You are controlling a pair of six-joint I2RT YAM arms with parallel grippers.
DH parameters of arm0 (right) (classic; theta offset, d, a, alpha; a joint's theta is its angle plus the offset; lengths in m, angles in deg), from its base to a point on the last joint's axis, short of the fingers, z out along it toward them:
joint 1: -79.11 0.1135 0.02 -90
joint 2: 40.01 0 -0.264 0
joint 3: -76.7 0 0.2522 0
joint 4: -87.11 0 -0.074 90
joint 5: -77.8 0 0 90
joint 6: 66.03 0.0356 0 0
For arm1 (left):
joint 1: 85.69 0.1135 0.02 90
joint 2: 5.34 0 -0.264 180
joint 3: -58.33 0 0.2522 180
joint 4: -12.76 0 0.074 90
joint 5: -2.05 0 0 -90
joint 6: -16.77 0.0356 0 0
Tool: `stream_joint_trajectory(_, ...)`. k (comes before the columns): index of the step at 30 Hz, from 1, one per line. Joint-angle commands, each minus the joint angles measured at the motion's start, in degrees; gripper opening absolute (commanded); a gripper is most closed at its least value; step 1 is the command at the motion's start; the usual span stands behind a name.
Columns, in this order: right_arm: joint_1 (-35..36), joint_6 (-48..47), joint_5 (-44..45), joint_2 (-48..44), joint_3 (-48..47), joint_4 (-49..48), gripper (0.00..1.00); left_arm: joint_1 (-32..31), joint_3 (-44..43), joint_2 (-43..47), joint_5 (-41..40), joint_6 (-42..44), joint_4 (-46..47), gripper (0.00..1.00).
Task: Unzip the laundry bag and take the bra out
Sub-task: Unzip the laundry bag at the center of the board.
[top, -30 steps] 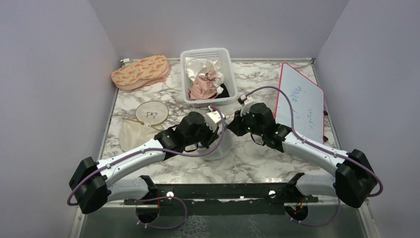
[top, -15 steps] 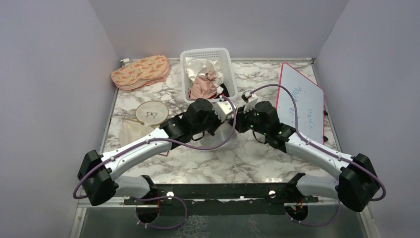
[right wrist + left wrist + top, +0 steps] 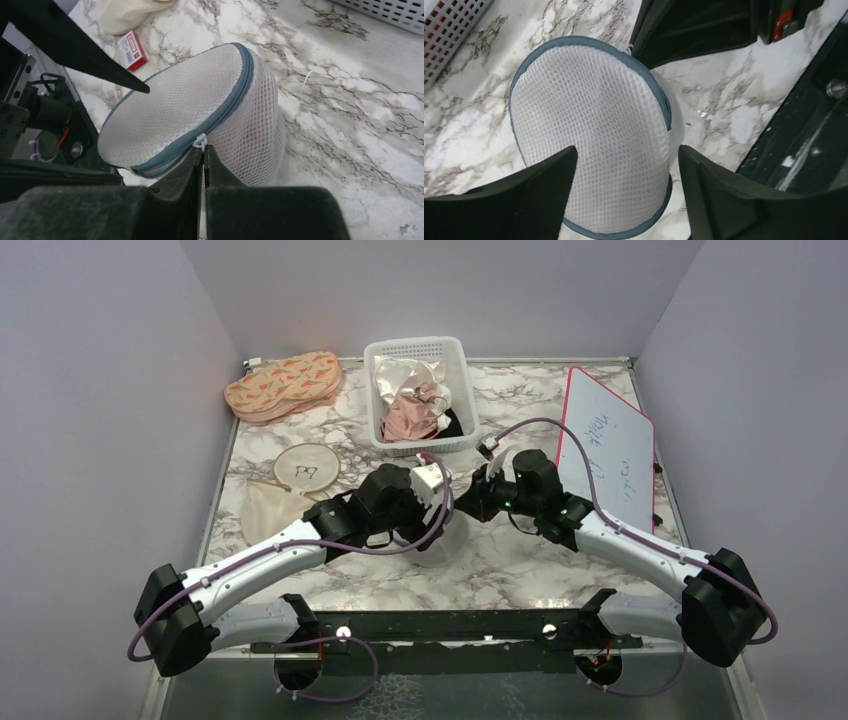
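Note:
The laundry bag is a round white mesh drum with a blue-grey zip rim, standing on the marble between both arms. My right gripper is shut on the small white zip pull at the rim. My left gripper hovers open just above the bag's mesh top, one finger over each side, holding nothing. A faint pink tint shows through the mesh side wall. The bra itself cannot be made out.
A white slotted basket with satin cloths stands at the back centre. A red-framed whiteboard lies right. A patterned peach pad, a round cream pouch and a small red box lie left. A dark rail runs along the near edge.
My left gripper has gone from shut to open. It reached toward the basket, then pulled back over the bag. The right gripper has stayed shut at the rim.

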Motion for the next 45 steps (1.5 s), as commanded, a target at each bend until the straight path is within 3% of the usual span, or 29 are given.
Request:
stream_joint_trajectory(1, 0.18, -1.81, -6.65, -0.67, -3.10, 0.56, 0.01, -0.05, -0.47, 3.90, 1.67, -14.73, -0.08, 0.70)
stream_joint_trajectory(6, 0.19, -1.64, -8.10, 0.39, -6.76, 5.54, 0.01, -0.05, -3.73, 2.02, -3.90, -22.73, -1.88, 0.71)
stream_joint_trajectory(15, 0.17, -0.28, -9.79, -1.29, -5.33, 5.58, 0.01, -0.05, -8.07, -4.19, -5.24, -26.75, -2.19, 0.66)
stream_joint_trajectory(24, 0.18, -1.30, -8.35, -2.70, -4.88, 7.27, 0.01, -0.05, -10.16, -4.50, -4.87, -22.61, -3.39, 0.24)
stream_joint_trajectory(31, 0.17, 0.05, -4.18, -3.47, -4.76, 8.04, 0.01, -0.10, -12.90, -3.95, -4.85, -15.63, -6.65, 0.02)
stream_joint_trajectory(45, -0.03, 1.12, 8.35, -2.35, -6.26, 9.88, 0.01, -0.07, -17.26, -3.81, 1.38, -1.25, -7.64, 0.00)
